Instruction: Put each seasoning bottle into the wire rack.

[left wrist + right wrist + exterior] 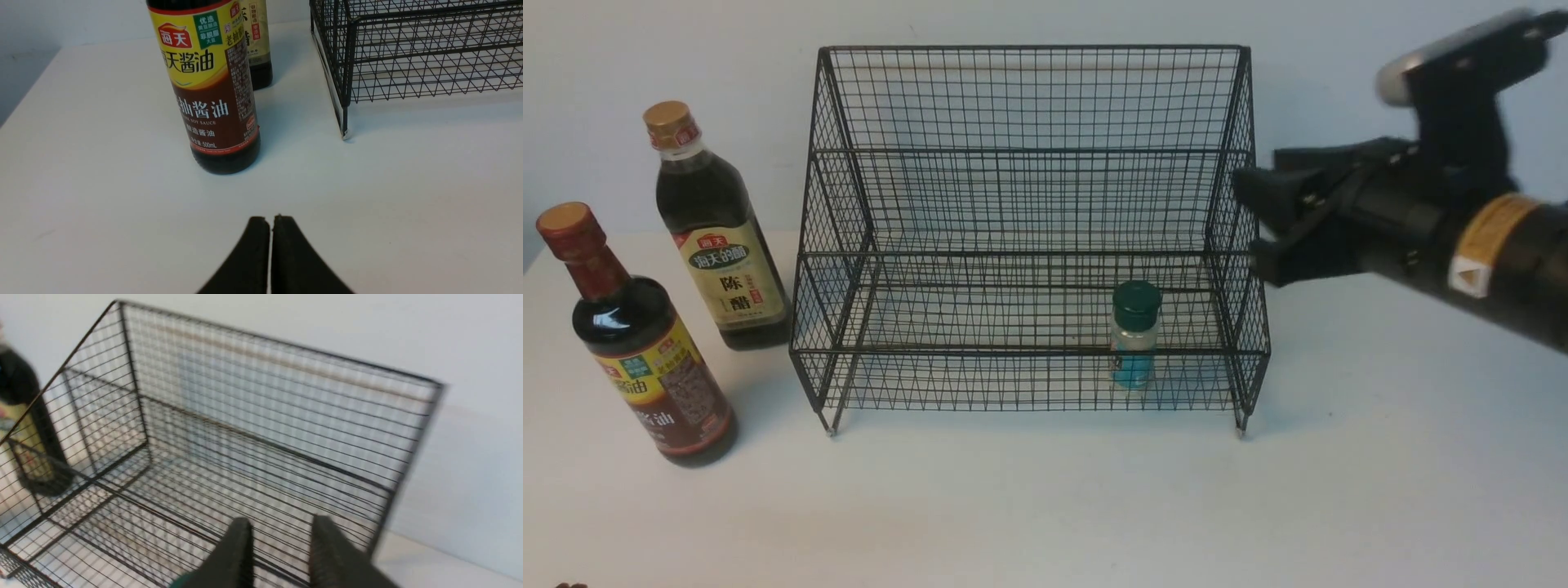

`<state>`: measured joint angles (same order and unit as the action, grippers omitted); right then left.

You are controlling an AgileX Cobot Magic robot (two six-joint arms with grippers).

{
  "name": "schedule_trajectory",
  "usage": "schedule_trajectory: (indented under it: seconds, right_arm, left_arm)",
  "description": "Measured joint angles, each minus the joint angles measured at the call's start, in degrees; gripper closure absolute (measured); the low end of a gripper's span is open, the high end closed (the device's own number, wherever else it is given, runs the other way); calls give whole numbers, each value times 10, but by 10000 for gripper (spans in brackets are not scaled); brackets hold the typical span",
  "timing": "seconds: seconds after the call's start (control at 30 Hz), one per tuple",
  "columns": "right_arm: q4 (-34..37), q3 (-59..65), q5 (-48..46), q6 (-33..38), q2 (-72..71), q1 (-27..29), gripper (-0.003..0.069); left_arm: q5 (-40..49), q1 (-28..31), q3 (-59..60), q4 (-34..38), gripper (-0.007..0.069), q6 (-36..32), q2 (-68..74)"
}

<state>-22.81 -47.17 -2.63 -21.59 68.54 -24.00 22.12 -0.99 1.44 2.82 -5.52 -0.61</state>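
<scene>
One of the three is home and two are not, so I'd judge the job is between bottles, with the soy sauce bottle (645, 351) the likely next pick.

It stands upright at the far left on the worktop (1045, 506), gold cap up, well clear of the rack. The left hand (270, 220) sits low over the worktop just short of it, facing its label, fingers pressed together and holding nothing. To take the bottle it would have to spread wide first, since the body is far broader than that closed pinch, then close around the body and lift it high enough to clear the rack's front rail.

Behind and slightly to the right stands the vinegar bottle (715, 237), also upright, just beside the left wall of the wire rack (1033, 255).

Inside the rack, the shaker jar (1135, 335) stands upright on the lower tier, toward its right end, behind the front rail.

Farther right, the right hand (1250, 224) hangs in the air just outside the rack's right wall, above the jar and apart from it. Its fingers are parted a little, with only mesh showing between them.
</scene>
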Motion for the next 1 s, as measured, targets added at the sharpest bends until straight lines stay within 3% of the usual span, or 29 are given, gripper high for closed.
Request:
schedule_trajectory:
  seconds: [0.03,0.1,0.2,0.57,1.0]
  right_arm:
    - [2,1,-6,2,-6,0,531]
    - [26,18,-58,23,-66,0,620]
    - [82,71,-85,61,-158,9,664]
    - [281,320,45,203,-430,80,670]
    - [264,361,32,207,-526,82,670]
  left_arm:
    - [0,0,0,0,629,0,0]
    - [0,0,0,0,629,0,0]
    - [0,0,0,0,629,0,0]
    - [0,0,0,0,629,0,0]
    - [0,0,0,0,629,0,0]
